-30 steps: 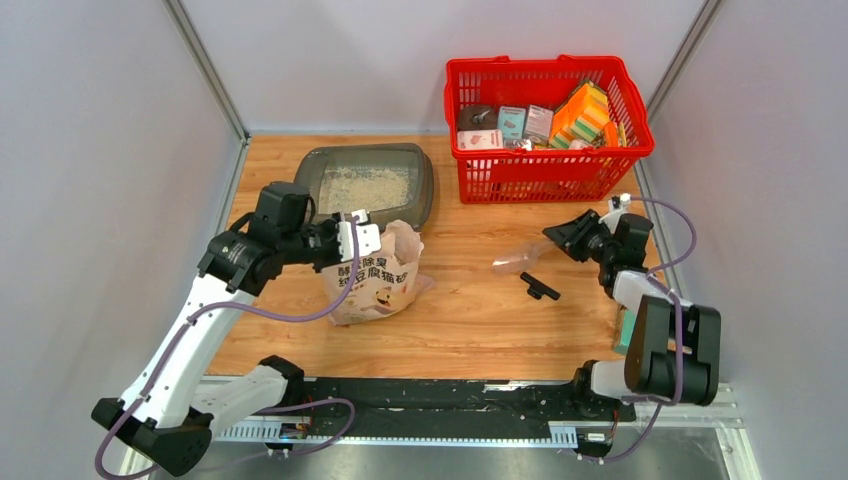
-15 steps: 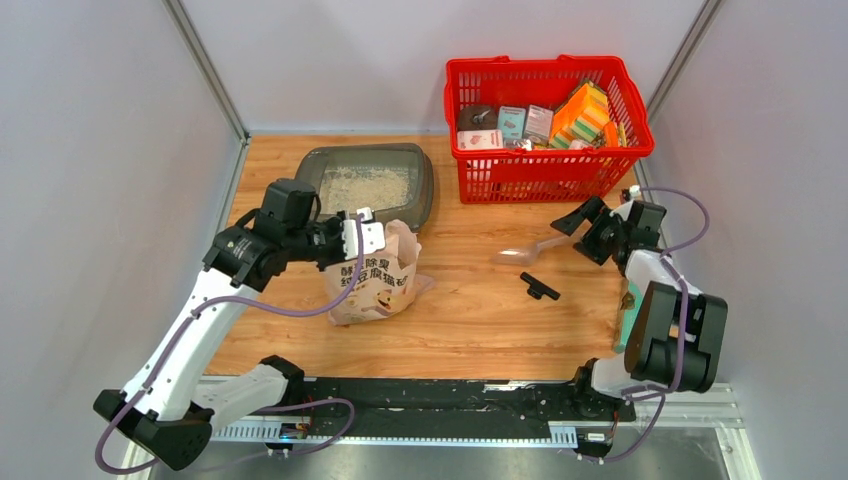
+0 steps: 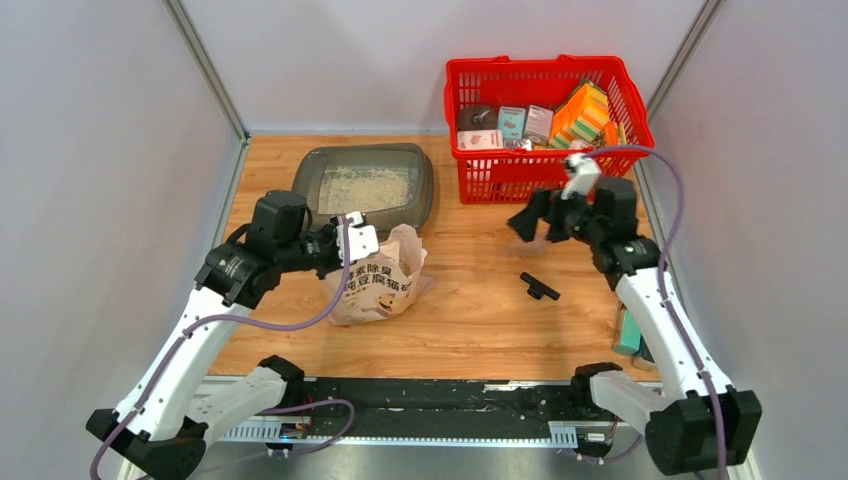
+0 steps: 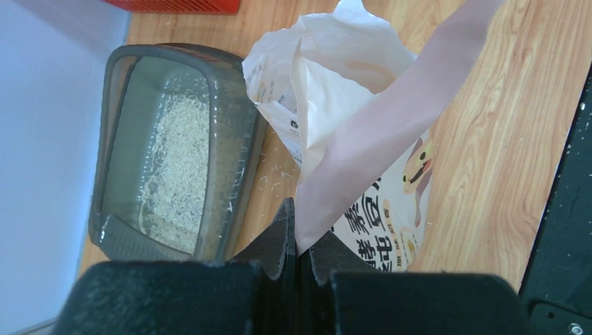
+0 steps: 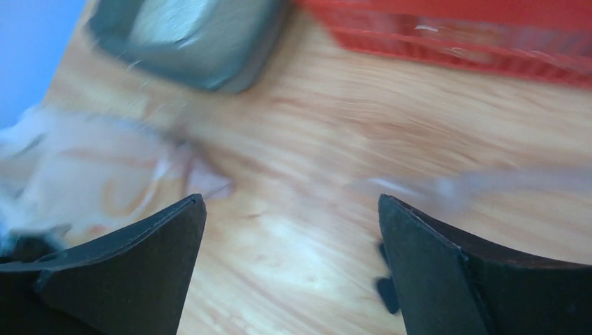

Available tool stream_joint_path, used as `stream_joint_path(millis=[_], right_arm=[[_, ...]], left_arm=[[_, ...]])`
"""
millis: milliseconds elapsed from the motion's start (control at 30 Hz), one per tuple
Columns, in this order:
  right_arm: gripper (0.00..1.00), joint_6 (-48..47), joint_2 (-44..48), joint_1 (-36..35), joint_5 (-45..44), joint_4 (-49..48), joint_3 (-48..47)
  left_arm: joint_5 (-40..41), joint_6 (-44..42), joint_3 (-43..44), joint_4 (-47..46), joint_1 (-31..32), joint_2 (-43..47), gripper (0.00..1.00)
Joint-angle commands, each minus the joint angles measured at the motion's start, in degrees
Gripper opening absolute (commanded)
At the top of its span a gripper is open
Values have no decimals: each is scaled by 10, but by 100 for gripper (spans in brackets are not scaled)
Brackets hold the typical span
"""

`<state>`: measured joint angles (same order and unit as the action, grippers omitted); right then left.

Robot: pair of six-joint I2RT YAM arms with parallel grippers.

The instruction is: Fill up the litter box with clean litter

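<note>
The dark grey litter box lies at the back left with a patch of pale clean litter on its floor. In front of it stands the cream litter bag, its top open. My left gripper is shut on the bag's upper edge, pinching a flap. Over the wood in front of the red basket hangs my right gripper, open wide and holding nothing. The right wrist view is blurred by motion.
A red basket full of boxes stands at the back right. A small black part lies on the wood below the right gripper. A pale translucent scoop shows only as a blur. A teal item sits by the right arm.
The right gripper rose and turned, and its jaws opened wide. The left gripper kept its pinch on the bag and shifted slightly.
</note>
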<state>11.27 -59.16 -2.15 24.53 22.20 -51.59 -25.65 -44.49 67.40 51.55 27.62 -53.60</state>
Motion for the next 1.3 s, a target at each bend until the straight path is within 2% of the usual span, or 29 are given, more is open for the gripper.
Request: stream_joint_path(millis=[0,133,200,333,400,533,767,800,933,1000,1033,1133,1267], right_arm=[[100,-92,-33,-151,40,53,-105],[100,-98,-119,-252,47,91,-210],[100,-82,-166,-270,58,122,-283],[100,-59,-251,-322,20,145,-354],[97,-78,-268,-341,12,168,-373],[96,-102,-299,-396,-65,223,-406],[88,-95,-326,-408,-96,254,-408],[85,-93,-327,-410,-100,254,-403],[56,-89,-321,-410,-114,254,-377],[44,-91,-315,-409,-116,244,-367],[24,-93,-308,-407,-121,240,-364],[0,-109,-294,-402,-136,233,-359],[0,-110,-265,-390,-155,239,-345]], left_arm=[[-64,53,-2,-108,6,34,0],[-71,66,-17,-123,6,45,0],[-70,73,-18,-128,6,48,0],[-63,81,-18,-141,6,57,0],[-61,85,-19,-145,6,60,0],[-55,88,-17,-156,6,63,0],[-63,106,-17,-177,6,57,0],[-65,107,-16,-179,6,55,0],[-85,116,-6,-195,6,42,0],[-92,125,-3,-205,6,32,0],[-101,128,-2,-218,6,27,0],[-111,143,0,-253,11,10,0],[-114,153,6,-298,28,-21,0]])
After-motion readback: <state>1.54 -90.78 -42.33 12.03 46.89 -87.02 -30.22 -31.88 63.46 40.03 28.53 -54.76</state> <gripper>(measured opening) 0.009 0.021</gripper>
